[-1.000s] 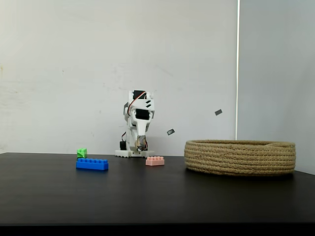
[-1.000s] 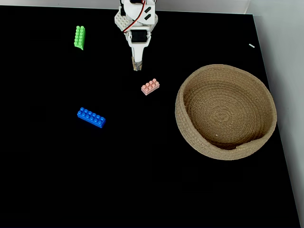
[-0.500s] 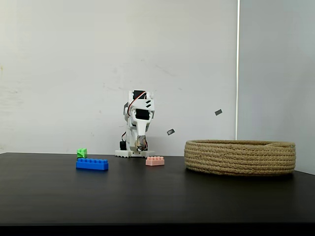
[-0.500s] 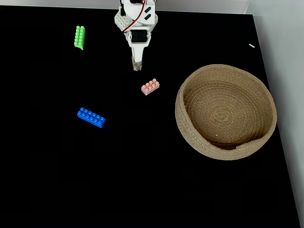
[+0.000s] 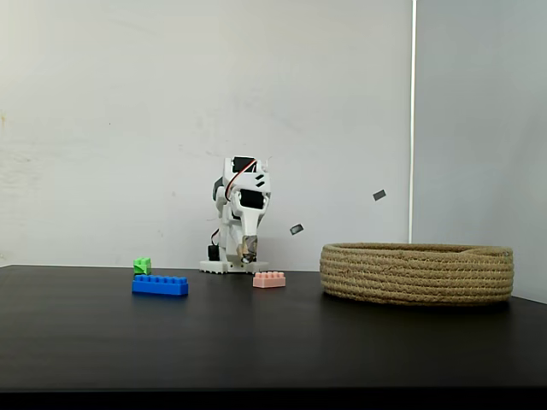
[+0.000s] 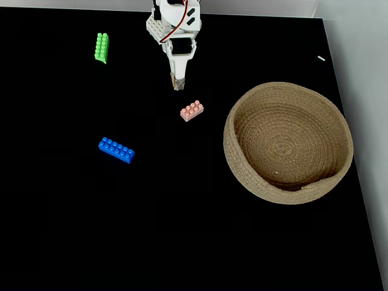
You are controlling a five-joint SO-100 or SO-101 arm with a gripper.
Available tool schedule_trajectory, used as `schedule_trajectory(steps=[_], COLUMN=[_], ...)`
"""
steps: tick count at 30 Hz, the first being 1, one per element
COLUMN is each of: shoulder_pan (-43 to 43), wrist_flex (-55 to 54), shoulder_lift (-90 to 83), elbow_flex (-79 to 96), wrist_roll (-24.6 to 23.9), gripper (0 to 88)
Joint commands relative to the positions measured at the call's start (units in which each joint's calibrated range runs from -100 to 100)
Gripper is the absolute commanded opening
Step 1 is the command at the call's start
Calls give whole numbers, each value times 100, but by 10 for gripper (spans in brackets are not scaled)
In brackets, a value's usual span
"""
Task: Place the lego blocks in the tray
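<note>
While swinging slightly toward pink brick, end effector narrow, empty (all bricks outside tray): approach beginning.

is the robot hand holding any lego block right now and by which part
Nothing is held. The hand hangs closed and empty near the arm's base; the pink block, blue block and green block lie on the table.

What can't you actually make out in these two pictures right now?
- The tray's inside: hidden by its own wall in the side fixed view.
- Most of the green brick: the blue brick stands before it there.
</note>
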Motion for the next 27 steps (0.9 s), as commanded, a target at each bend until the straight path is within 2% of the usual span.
schedule_trajectory(steps=[1, 11, 16, 19, 23, 27], shoulder_pan=[-79, -136, 45, 243, 556, 1018], wrist_flex=[-95, -687, -753, -887, -887, -887], shoulder_lift=[-41, -41, 106, 871, 2745, 4620], elbow_flex=[21, 222, 167, -280, -1666, -3107], wrist_roll=[20, -29, -469, -733, -1001, -1070], gripper=[4, 4, 99, 123, 165, 205])
